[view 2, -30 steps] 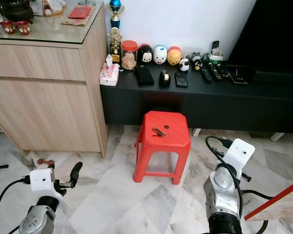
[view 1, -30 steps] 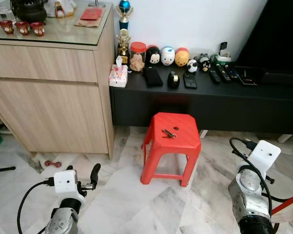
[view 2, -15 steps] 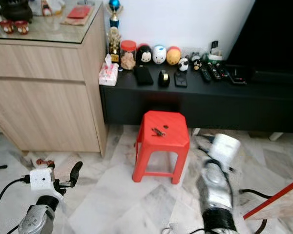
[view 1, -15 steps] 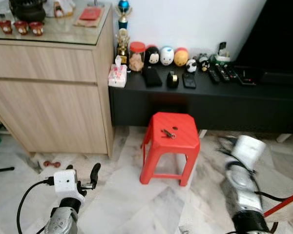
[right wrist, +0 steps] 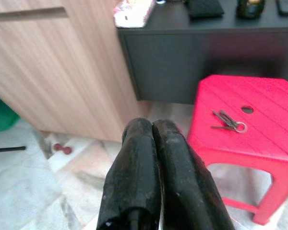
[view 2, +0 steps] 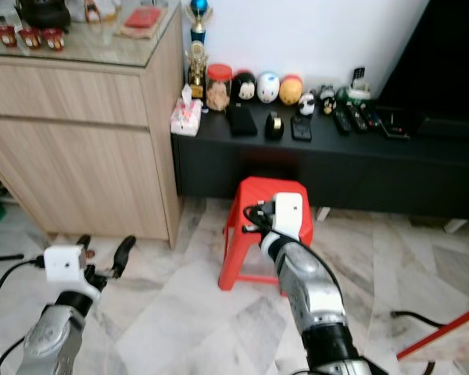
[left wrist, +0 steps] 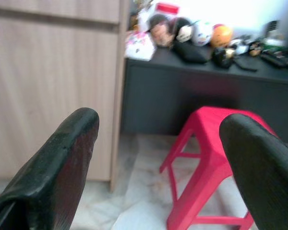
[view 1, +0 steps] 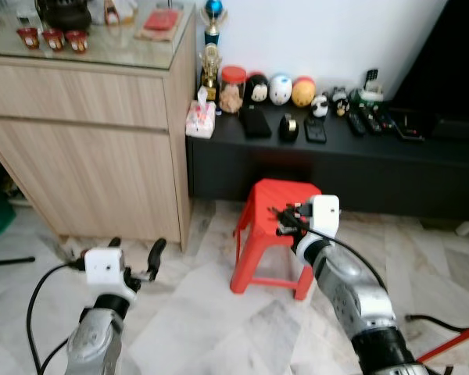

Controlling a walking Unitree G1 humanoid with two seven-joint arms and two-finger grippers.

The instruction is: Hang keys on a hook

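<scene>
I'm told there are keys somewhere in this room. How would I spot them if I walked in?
Look at the long black cabinet along the wall; a red plastic stool stands on the floor just in front of it. The keys lie flat on the stool's seat beside a small round hole: a little bunch of dark metal on a ring, the only loose thing there.

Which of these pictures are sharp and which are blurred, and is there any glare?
Left wrist view: soft all over, the red stool and the shelf figurines smeared. Right wrist view: sharper, the keys on the stool plainly readable, the right end effector shut. Eye views: slightly soft; pale reflection on the glass cabinet top.
</scene>
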